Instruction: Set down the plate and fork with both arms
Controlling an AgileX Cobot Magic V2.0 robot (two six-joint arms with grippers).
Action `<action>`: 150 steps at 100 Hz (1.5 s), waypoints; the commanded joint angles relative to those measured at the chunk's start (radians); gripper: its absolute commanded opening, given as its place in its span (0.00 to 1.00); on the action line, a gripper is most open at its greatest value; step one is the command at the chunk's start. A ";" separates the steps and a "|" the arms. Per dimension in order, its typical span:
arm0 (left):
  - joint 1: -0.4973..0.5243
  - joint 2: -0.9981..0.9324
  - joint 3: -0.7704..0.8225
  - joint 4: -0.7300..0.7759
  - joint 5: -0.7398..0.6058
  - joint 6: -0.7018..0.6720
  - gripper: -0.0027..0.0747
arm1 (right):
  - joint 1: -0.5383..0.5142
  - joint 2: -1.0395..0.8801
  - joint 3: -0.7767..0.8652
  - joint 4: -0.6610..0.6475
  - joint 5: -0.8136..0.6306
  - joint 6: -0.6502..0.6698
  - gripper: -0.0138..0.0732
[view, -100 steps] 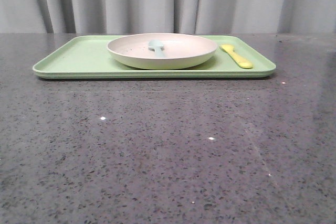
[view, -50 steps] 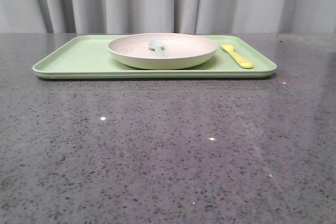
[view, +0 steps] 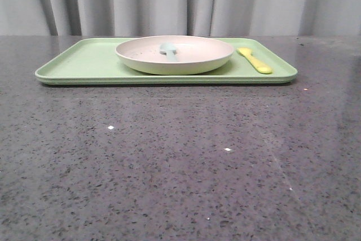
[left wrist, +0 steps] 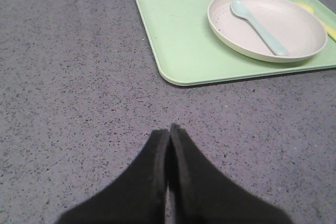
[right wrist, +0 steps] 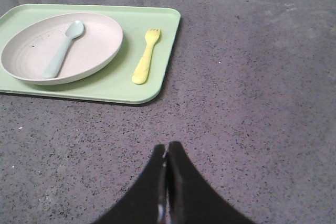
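Observation:
The pale pinkish-cream plate (view: 175, 55) sits on the light green tray (view: 79, 66) at the far side of the table; it also shows in the left wrist view (left wrist: 294, 30) and the right wrist view (right wrist: 94, 45). The yellow fork (view: 255, 60) lies on the tray to the right of the plate, also in the right wrist view (right wrist: 146, 56). My left gripper (left wrist: 168, 129) is shut and empty over bare table, well short of the tray. My right gripper (right wrist: 166, 148) is shut and empty, short of the tray's right corner. Neither arm shows in the front view.
A small pale blue spoon (view: 168, 51) lies in the plate, also in the left wrist view (left wrist: 260, 20). The table is dark speckled stone (view: 180, 162). A grey curtain (view: 180, 1) hangs behind the table.

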State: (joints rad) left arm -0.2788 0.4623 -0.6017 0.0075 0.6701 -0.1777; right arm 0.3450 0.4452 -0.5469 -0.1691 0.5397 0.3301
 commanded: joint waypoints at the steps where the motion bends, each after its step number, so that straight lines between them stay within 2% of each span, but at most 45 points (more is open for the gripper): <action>1: -0.004 0.005 -0.011 -0.008 -0.078 -0.012 0.01 | 0.000 0.004 -0.025 -0.023 -0.067 -0.001 0.08; 13: 0.014 -0.008 0.035 -0.008 -0.165 -0.012 0.01 | 0.000 0.004 -0.025 -0.023 -0.067 -0.001 0.08; 35: 0.090 -0.112 0.195 0.034 -0.453 -0.004 0.01 | 0.000 0.004 -0.025 -0.023 -0.067 -0.001 0.08; 57: 0.220 -0.242 0.352 0.068 -0.549 0.001 0.01 | 0.000 0.004 -0.025 -0.023 -0.067 -0.001 0.08; 68: 0.266 -0.314 0.430 0.068 -0.602 0.048 0.01 | 0.000 0.004 -0.025 -0.023 -0.067 -0.001 0.08; 85: 0.325 -0.408 0.527 0.037 -0.620 0.050 0.01 | 0.000 0.004 -0.025 -0.023 -0.067 -0.001 0.08; 99: 0.334 -0.461 0.615 0.013 -0.676 0.050 0.01 | 0.000 0.004 -0.025 -0.023 -0.067 -0.001 0.08; 105: 0.334 -0.486 0.613 0.008 -0.626 0.050 0.01 | 0.000 0.004 -0.025 -0.023 -0.067 -0.001 0.08; 150: 0.334 -0.497 0.613 0.017 -0.629 0.050 0.01 | 0.000 0.004 -0.025 -0.023 -0.067 -0.001 0.08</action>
State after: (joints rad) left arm 0.0526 -0.0029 0.0000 0.0280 0.1214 -0.1259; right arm 0.3450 0.4452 -0.5469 -0.1691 0.5414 0.3301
